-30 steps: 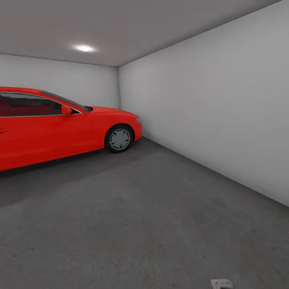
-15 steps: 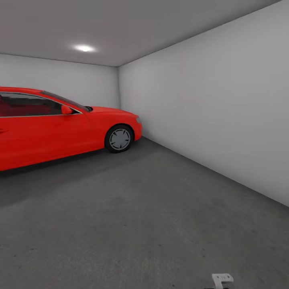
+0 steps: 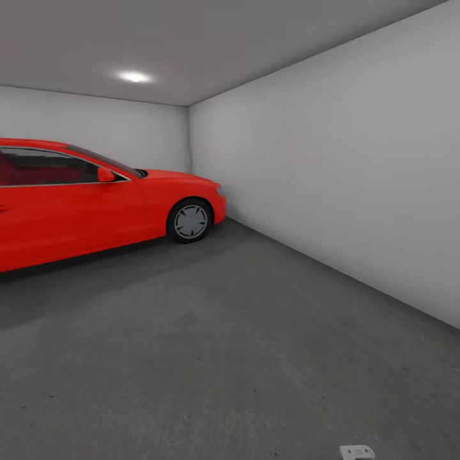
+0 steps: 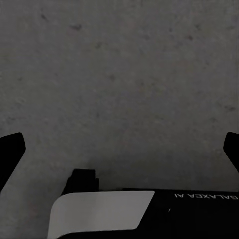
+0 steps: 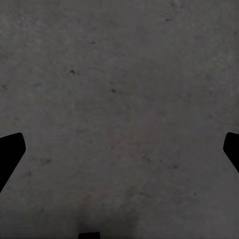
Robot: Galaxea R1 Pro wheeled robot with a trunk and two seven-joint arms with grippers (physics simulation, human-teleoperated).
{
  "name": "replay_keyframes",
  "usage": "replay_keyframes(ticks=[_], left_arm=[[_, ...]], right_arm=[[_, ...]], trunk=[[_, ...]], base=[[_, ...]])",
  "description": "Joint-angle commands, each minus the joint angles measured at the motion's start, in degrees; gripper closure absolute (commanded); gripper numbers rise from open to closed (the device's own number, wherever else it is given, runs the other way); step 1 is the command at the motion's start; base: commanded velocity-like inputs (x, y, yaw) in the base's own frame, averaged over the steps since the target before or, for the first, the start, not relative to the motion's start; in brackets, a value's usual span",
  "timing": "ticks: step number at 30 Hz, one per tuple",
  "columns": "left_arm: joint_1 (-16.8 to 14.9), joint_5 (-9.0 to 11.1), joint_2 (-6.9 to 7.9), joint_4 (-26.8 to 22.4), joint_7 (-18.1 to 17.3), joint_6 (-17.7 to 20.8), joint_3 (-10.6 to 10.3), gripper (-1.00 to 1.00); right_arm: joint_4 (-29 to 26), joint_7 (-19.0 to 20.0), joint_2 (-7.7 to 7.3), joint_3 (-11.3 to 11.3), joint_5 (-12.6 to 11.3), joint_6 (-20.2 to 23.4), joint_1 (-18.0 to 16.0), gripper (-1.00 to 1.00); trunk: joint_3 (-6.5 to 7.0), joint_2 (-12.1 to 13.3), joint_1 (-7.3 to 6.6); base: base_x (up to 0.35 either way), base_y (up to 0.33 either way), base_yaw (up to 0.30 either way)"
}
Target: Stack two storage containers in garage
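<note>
garage, red car (image 3: 96,204) parked left, pale grey wall (image 3: 345,185) right; left gripper (image 4: 119,149) and right gripper (image 5: 119,149) jaws spread over bare concrete floor (image 3: 243,345); small white part (image 3: 356,452) at bottom edge, probably robot hardware

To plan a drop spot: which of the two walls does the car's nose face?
The long wall on the right; the red car stands alongside the far wall.
</note>
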Motion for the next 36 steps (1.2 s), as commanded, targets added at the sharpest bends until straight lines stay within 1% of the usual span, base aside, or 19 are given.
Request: replay_keyframes(ticks=[1,28,36], left_arm=[[0.0,0.0,-0.06,-0.1,0.0,0.3,0.3,-1.00],[0.0,0.0,-0.15,-0.1,0.1,0.3,0.3,-1.00],[0.0,-0.1,-0.15,-0.1,0.2,0.3,0.3,-1.00]], right_arm=[[-0.1,0.0,-0.01,0.0,0.0,0.3,0.0,-1.00],[-0.1,0.6,-0.01,0.0,-0.1,0.3,0.0,-1.00],[-0.1,0.6,-0.01,0.0,-0.1,0.3,0.0,-1.00]], trunk=[[-0.06,0.0,0.00],[-0.06,0.0,0.00],[1.37,3.2,-1.76]], base=[[0.000,0.000,0.000],[0.000,0.000,0.000],[0.000,0.000,0.000]])
